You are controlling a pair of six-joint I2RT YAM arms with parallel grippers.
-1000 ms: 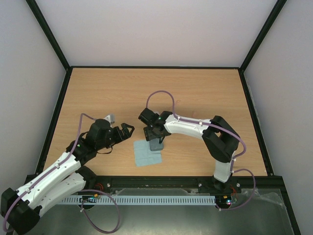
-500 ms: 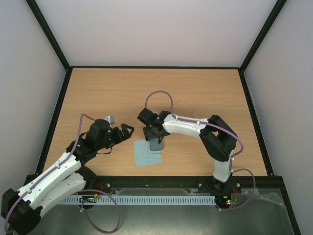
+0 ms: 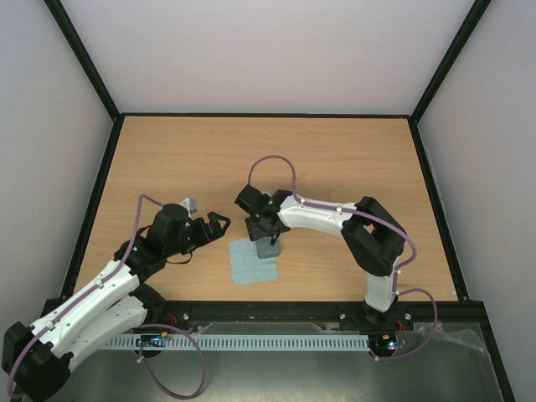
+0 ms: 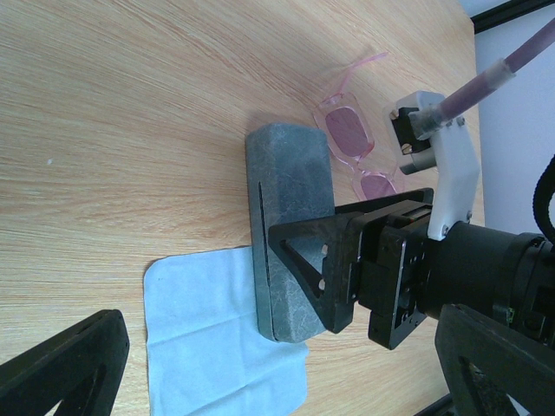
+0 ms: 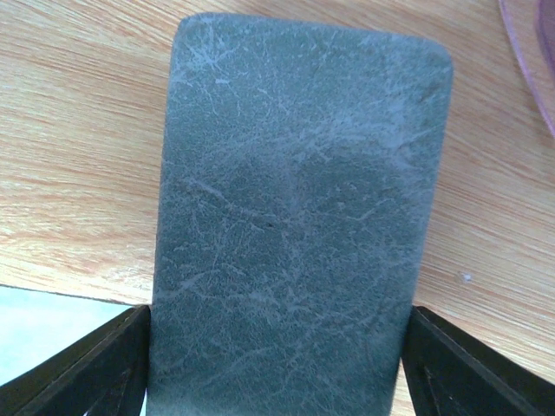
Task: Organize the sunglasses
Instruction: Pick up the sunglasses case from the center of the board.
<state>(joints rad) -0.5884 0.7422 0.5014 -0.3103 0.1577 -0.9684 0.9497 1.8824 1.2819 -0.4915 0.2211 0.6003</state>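
Observation:
The pink sunglasses (image 4: 351,139) lie on the wood just beyond the grey-blue case (image 4: 290,234); only a pink rim edge (image 5: 536,61) shows in the right wrist view, and in the top view my right arm hides them. The case (image 5: 295,208) lies with its near end on the light blue cloth (image 4: 217,347). My right gripper (image 3: 268,237) straddles the case, a finger (image 5: 95,368) pressed against each long side. My left gripper (image 3: 215,224) is open and empty, left of the cloth (image 3: 251,263) and pointed at the case.
The wooden table (image 3: 352,159) is bordered by a black frame rail (image 3: 268,115) and white walls. The right arm's purple cable (image 3: 272,161) loops above its wrist. The right wrist body (image 4: 416,277) sits close in front of my left gripper.
My right gripper with the case has shifted very slightly left. The left arm has barely moved.

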